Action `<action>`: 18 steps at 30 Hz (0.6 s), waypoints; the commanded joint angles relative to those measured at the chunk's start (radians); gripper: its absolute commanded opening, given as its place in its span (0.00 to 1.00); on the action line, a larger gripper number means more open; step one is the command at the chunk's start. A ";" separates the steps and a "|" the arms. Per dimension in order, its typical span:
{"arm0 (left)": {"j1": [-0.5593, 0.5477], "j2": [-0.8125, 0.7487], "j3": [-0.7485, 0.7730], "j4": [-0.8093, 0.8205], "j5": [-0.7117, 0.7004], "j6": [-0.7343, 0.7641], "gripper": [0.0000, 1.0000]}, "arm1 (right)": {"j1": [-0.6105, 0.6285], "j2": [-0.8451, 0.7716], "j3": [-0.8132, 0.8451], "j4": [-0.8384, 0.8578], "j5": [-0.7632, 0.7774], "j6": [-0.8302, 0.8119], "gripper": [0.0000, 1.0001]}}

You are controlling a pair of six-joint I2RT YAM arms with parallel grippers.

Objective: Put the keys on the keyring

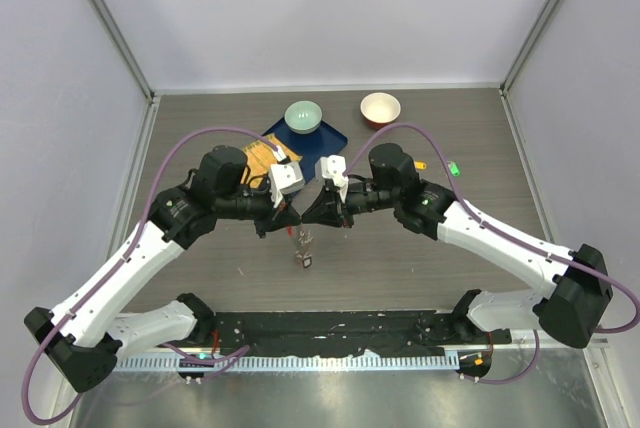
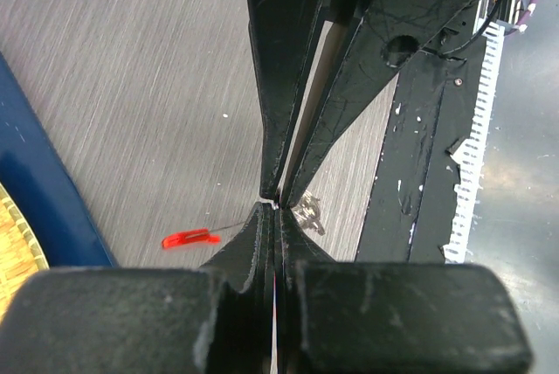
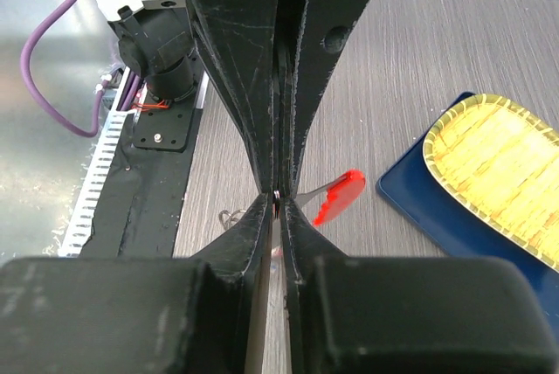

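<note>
Grey wood table (image 1: 420,268); left pincer (image 2: 272,202), right pincer (image 3: 276,192) both clamped on keyring (image 1: 302,246), dangling vertically.

Qty: bowls x2 – green bowl (image 1: 303,116), orange bowl (image 1: 380,108); blue tray (image 1: 335,138) x1; keyring (image 1: 303,246) x1; green key (image 1: 455,168) x1.

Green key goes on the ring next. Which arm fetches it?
Right, probably. The green key lies right of centre, close beside the right arm. The left tool and right tool both look pinched on the keyring, so the left can hold it alone.
</note>
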 commanded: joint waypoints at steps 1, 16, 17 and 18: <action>-0.004 -0.020 0.036 0.079 0.040 -0.017 0.00 | 0.000 0.012 0.011 0.023 -0.021 -0.002 0.14; -0.004 -0.047 0.021 0.083 0.002 -0.011 0.00 | 0.000 0.014 0.016 -0.023 -0.062 -0.025 0.16; -0.004 -0.046 0.021 0.085 0.002 -0.011 0.00 | -0.002 0.014 0.016 -0.024 -0.062 -0.027 0.17; -0.004 -0.046 0.022 0.083 0.003 -0.011 0.00 | 0.001 0.015 0.017 -0.026 -0.062 -0.027 0.17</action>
